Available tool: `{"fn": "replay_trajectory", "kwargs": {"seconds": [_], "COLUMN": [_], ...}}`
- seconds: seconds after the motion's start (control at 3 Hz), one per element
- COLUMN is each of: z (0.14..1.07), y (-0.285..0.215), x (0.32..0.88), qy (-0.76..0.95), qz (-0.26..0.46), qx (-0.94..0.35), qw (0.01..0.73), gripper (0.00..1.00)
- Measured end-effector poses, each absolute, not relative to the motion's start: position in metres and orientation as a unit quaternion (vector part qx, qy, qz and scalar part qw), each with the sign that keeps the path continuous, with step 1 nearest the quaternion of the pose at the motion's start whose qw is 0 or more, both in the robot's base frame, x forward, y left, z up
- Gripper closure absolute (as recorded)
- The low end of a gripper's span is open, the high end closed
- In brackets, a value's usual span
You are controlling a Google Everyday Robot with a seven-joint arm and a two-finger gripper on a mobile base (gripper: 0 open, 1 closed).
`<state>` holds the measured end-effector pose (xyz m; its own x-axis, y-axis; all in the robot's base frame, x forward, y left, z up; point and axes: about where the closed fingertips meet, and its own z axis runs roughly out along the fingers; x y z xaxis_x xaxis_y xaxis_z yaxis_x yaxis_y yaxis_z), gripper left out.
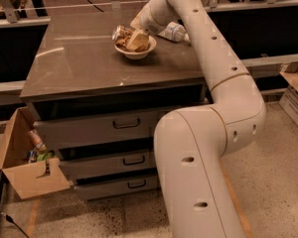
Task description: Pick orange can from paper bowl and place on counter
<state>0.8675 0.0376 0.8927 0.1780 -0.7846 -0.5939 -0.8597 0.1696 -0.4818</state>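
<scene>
Orange can: tilted in paper bowl, silver end past the rim. End effector: against it, grip state cannot be told. Risk: light bowl lifts along or skids across counter.

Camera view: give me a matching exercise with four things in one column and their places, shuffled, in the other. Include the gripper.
Things:
1. orange can
2. gripper
3. clear bottle
4. cardboard box

Places:
A. on the floor, left of the drawers
B. lying in the paper bowl
C. lying on the counter, right of the bowl
D. down at the bowl, over the can

Pairs: 1-B, 2-D, 3-C, 4-A
</scene>
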Motion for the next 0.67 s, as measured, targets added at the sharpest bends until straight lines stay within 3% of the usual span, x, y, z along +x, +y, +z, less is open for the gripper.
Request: {"fn": "replay_trajectory", "kwargs": {"seconds": [0.33, 0.67], "z": [0.8868, 0.8853], "y": [0.0358, 0.0331], "x": [0.8632, 0.8613], "qy": [0.643, 0.647], "qz": [0.052, 0.056], "qx": [-0.645, -0.643], "qw": [0.410, 0.407], "gripper": [0.48, 0.57]}}
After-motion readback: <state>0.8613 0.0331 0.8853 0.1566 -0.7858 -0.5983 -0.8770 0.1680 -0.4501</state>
